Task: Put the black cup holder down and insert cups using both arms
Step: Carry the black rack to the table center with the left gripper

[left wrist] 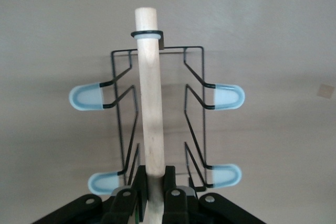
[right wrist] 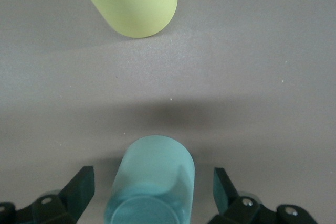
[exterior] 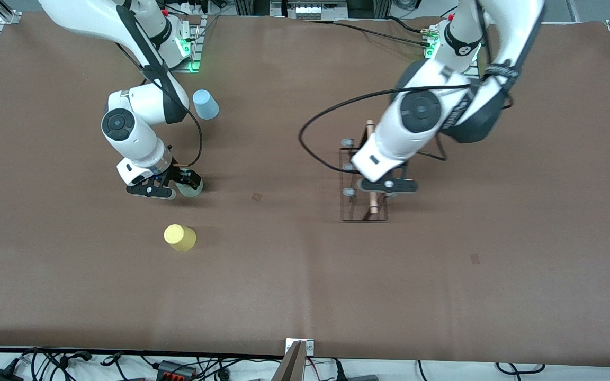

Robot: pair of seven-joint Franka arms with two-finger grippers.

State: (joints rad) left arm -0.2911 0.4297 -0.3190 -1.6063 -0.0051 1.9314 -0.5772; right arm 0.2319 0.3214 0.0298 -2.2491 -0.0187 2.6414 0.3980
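Observation:
The black cup holder is held in the air, tipped on its side, toward the left arm's end of the table, with its pale-capped pegs sticking out sideways. My left gripper is shut on its wooden rod handle, just above the wire frame. My right gripper is low at the table and open, with its fingers on either side of the mint green cup, not touching it. The yellow cup stands nearer the front camera and also shows in the right wrist view. The light blue cup stands farther back.
The brown table mat spreads wide around the cups and the holder. A black cable loops from the left arm over the table next to the holder. The mounting rails and the arms' bases line the back edge.

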